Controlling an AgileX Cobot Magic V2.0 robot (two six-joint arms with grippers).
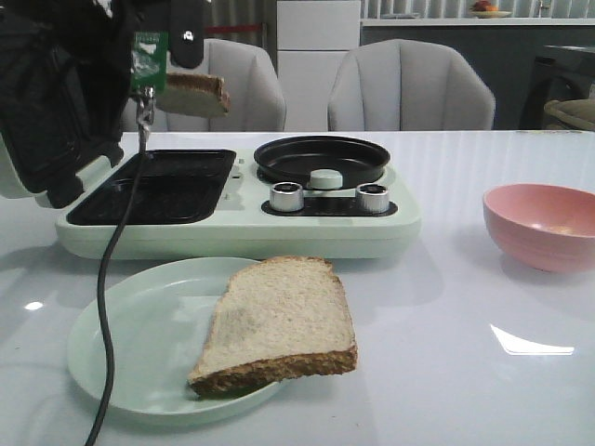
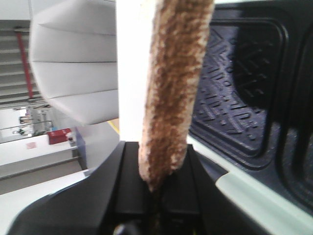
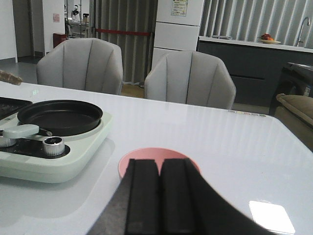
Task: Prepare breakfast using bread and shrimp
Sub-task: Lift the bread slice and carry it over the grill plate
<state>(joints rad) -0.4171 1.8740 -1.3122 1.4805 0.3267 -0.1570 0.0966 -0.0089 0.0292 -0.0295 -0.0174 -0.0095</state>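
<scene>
One slice of bread (image 1: 192,93) hangs edge-on above the black sandwich tray (image 1: 158,186) of the pale green breakfast maker, and my left gripper (image 1: 177,67) is shut on it. In the left wrist view its brown crust (image 2: 173,88) runs up from between the shut fingers of the left gripper (image 2: 159,183). A second slice of bread (image 1: 284,321) lies flat on the pale green plate (image 1: 130,344) at the front. My right gripper (image 3: 159,164) is shut on something small, hovering just before the pink bowl (image 3: 146,152); it does not show in the front view. The shrimp is out of view.
The maker's lid (image 1: 46,102) stands open at the left. Its round black pan (image 1: 321,158) and two knobs (image 1: 286,196) sit on its right half. A black cable (image 1: 112,307) crosses the plate. The pink bowl (image 1: 544,223) stands at the right. Grey chairs (image 1: 409,88) line the far edge.
</scene>
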